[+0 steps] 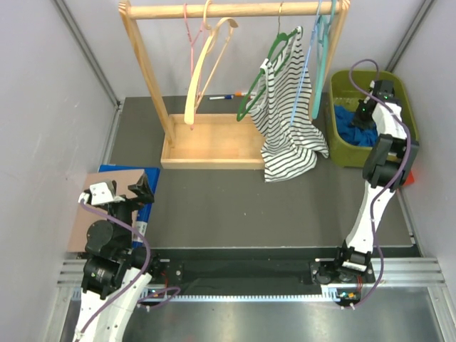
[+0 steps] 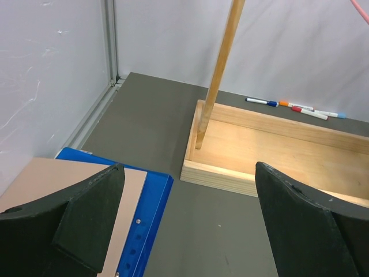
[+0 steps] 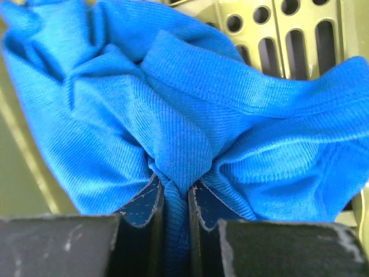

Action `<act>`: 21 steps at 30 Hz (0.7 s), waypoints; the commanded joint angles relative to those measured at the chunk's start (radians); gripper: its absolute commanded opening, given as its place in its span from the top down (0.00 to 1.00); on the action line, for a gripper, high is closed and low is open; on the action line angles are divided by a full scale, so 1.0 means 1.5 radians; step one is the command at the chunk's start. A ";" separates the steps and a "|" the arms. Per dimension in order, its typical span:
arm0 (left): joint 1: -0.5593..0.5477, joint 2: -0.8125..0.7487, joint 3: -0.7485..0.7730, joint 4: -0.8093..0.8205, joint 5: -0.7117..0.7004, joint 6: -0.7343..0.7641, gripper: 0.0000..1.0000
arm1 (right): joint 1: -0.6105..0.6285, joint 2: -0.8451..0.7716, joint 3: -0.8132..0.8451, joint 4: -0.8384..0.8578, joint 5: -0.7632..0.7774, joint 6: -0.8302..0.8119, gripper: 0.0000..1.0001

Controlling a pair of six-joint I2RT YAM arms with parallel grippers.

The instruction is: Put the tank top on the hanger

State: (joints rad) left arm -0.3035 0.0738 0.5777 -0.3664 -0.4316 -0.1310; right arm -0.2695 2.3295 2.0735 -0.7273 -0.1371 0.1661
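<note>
Right wrist: right claw [image 3: 176,202] pinches tank top [image 3: 190,127] fold inside basket [image 3: 300,29].

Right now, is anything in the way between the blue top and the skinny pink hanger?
Yes. The right gripper pinches the royal-blue fabric tank top in the green plastic basket. Along the wooden rail toward the thin pink wire hanger, the black-and-white striped top and the thick cream wooden hanger hang in between.

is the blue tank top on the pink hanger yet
No, the tank top lies bunched in the green basket, and the pink hanger hangs bare on the rail.
</note>
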 commanded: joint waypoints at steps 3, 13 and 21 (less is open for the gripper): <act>0.002 -0.013 -0.002 0.024 -0.014 0.001 0.01 | -0.002 -0.205 -0.013 0.087 -0.037 0.018 1.00; 0.003 -0.022 -0.003 0.025 -0.020 -0.002 0.01 | -0.007 -0.433 -0.114 0.185 -0.058 0.054 1.00; 0.002 -0.022 -0.003 0.027 -0.014 -0.003 0.01 | -0.007 -0.624 -0.248 0.262 -0.042 0.069 1.00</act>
State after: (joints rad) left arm -0.3035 0.0544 0.5774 -0.3664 -0.4511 -0.1314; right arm -0.2733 1.5269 1.7924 -0.4404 -0.2077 0.2451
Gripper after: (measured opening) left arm 0.990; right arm 0.102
